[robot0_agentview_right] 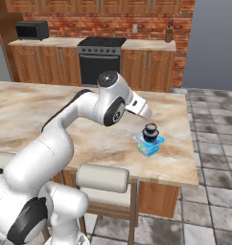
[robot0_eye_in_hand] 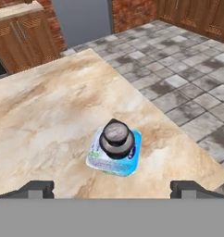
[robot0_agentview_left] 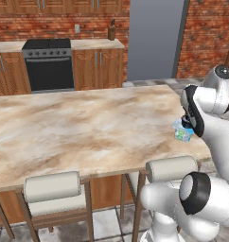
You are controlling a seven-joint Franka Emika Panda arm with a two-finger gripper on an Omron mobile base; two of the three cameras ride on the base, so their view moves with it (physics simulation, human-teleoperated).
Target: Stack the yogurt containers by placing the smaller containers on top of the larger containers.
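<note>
The larger container, a pale blue squarish tub with green marks [robot0_eye_in_hand: 99,159], stands near the right end of the marble island counter [robot0_eye_in_hand: 49,115]. The smaller containers, two dark round cups [robot0_eye_in_hand: 116,139], are stacked upright on its middle, the smallest on top. The right base view shows the tub [robot0_agentview_right: 149,147] and the cups [robot0_agentview_right: 150,131] just below my white hand. From the left base, my arm partly covers the tub [robot0_agentview_left: 181,134]. My gripper [robot0_eye_in_hand: 114,190] is open, above and a little back from the stack, with nothing between its fingertips [robot0_eye_in_hand: 36,189].
The counter's right edge [robot0_agentview_right: 190,143] and front edge lie close to the tub, with tiled floor [robot0_eye_in_hand: 192,83] beyond. Pale-cushioned stools [robot0_agentview_left: 52,186] [robot0_agentview_right: 102,178] stand along the front. A stove [robot0_agentview_left: 48,61] and wooden cabinets line the far brick wall.
</note>
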